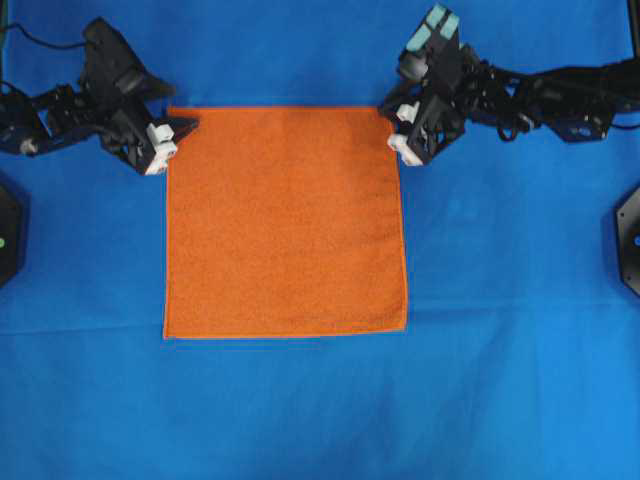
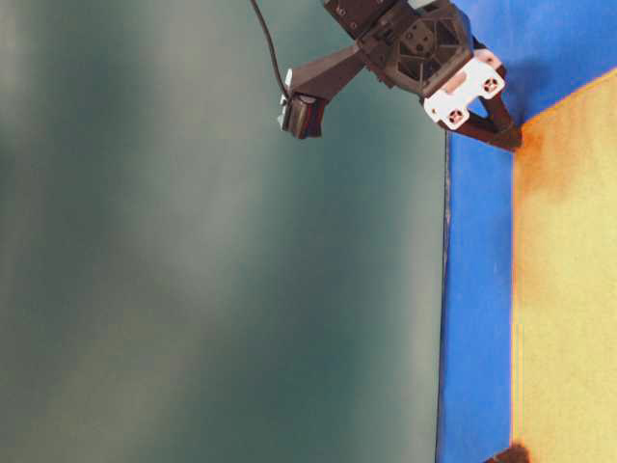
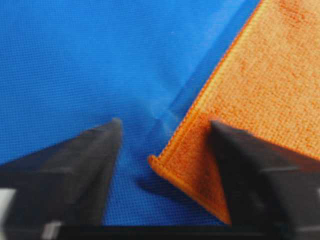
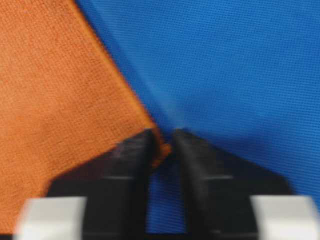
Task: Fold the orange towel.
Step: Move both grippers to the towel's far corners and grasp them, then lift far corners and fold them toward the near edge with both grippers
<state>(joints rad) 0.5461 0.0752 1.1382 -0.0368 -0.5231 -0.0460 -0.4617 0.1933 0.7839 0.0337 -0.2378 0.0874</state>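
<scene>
The orange towel lies flat and square on the blue cloth. My left gripper is at its far left corner. In the left wrist view this gripper is open and straddles that slightly lifted corner, with one finger resting on the terry and the other on the blue cloth. My right gripper is at the far right corner. In the right wrist view it has closed to a narrow gap, with the tip of the towel's corner pinched between the fingertips.
The large blue cloth covers the whole table under the towel. Both arms reach in from the far side corners. Dark fixtures stand at the left and right edges of the overhead view.
</scene>
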